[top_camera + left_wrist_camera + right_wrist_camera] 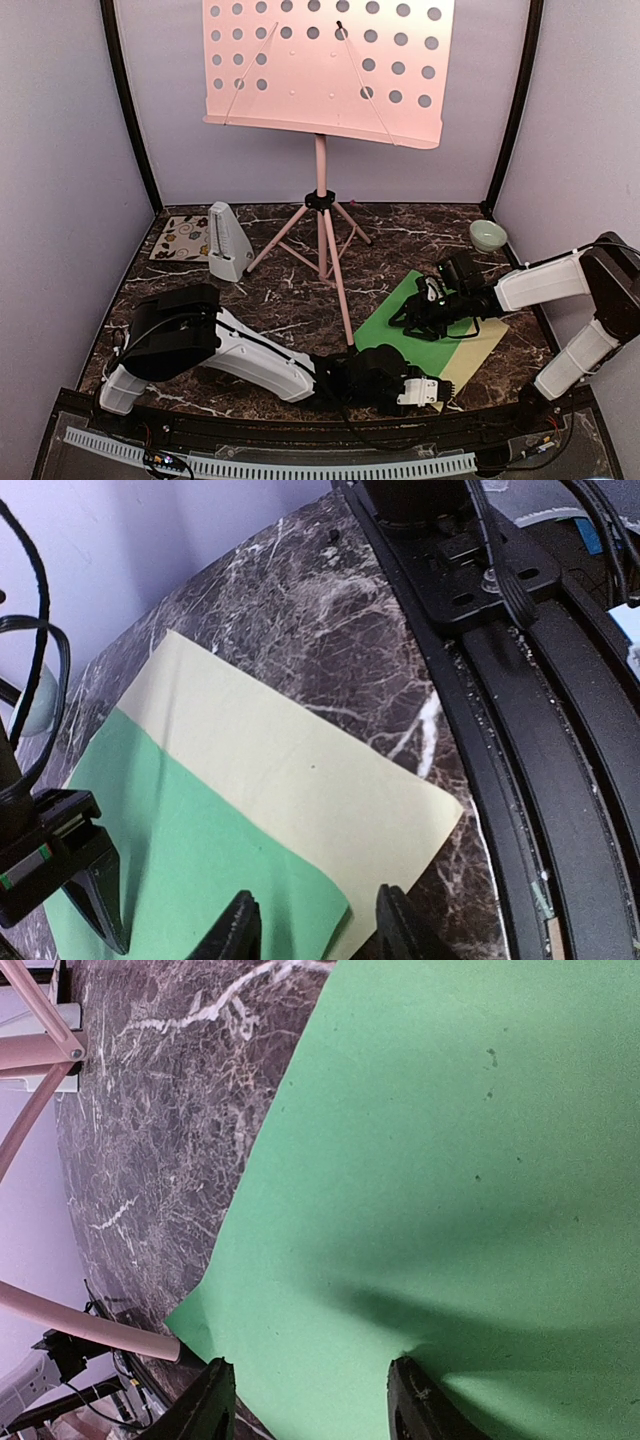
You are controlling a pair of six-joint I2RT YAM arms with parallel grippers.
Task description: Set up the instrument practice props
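Observation:
The pink music stand [322, 70] rises at the back centre on its tripod legs [335, 262]. A grey-white metronome [228, 243] stands to its left. The green page [392, 325] lies flat on the marble, overlapping the pale-yellow page [478, 352]. My left gripper [432, 390] is low at the pages' near corner; its open jaws [315, 930] straddle the green page's corner [200, 850] and the yellow page [300, 750], holding nothing. My right gripper [420, 315] is open over the green page [450, 1160], and one fingertip [410, 1395] dents the sheet.
A flower-patterned card [185, 238] lies at the back left, beside the metronome. A small pale-green bowl [487, 235] sits at the back right. One pink stand leg [80, 1325] ends just beside the green page's corner. The black rail [520, 730] runs along the table's near edge.

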